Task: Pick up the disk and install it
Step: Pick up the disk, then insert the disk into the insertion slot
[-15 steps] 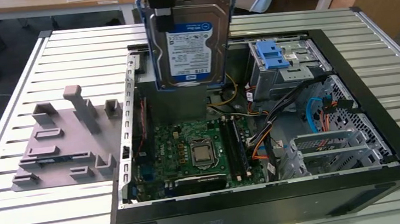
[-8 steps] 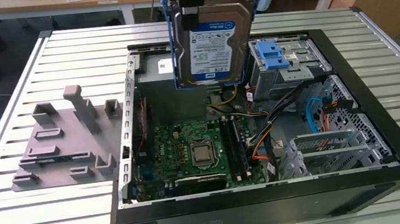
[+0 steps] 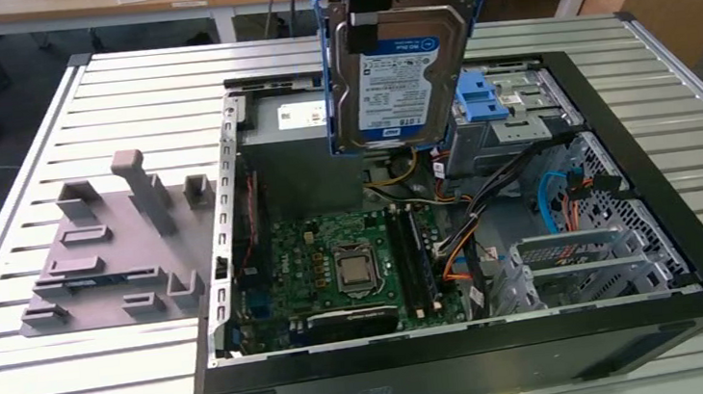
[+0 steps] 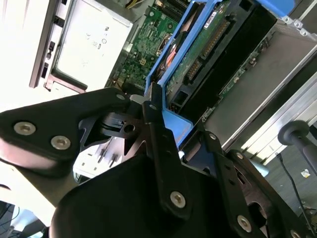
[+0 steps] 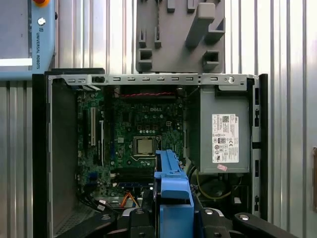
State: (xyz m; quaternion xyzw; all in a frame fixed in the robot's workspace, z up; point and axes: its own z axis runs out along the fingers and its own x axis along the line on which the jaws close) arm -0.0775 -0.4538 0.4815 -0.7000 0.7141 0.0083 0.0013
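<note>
The disk (image 3: pixel 398 76), a silver hard drive with a white and blue label in a blue bracket, hangs upright above the back of the open computer case (image 3: pixel 471 360). My gripper (image 3: pixel 372 6) is shut on its upper edge, the black fingers clamping the bracket. In the second wrist view the disk (image 4: pixel 213 54) shows its circuit-board side beyond my gripper (image 4: pixel 156 124). In the first wrist view the blue bracket of the disk (image 5: pixel 173 191) stands edge-on over the motherboard (image 5: pixel 141 134), with my gripper (image 5: pixel 173 223) around it.
Inside the case lie the motherboard (image 3: pixel 345 256), a grey power supply (image 3: pixel 293 120) and a metal drive cage with a blue latch (image 3: pixel 498 105). A grey slotted fixture plate (image 3: pixel 112 249) sits on the slatted table (image 3: pixel 72 379) at the exterior view's left.
</note>
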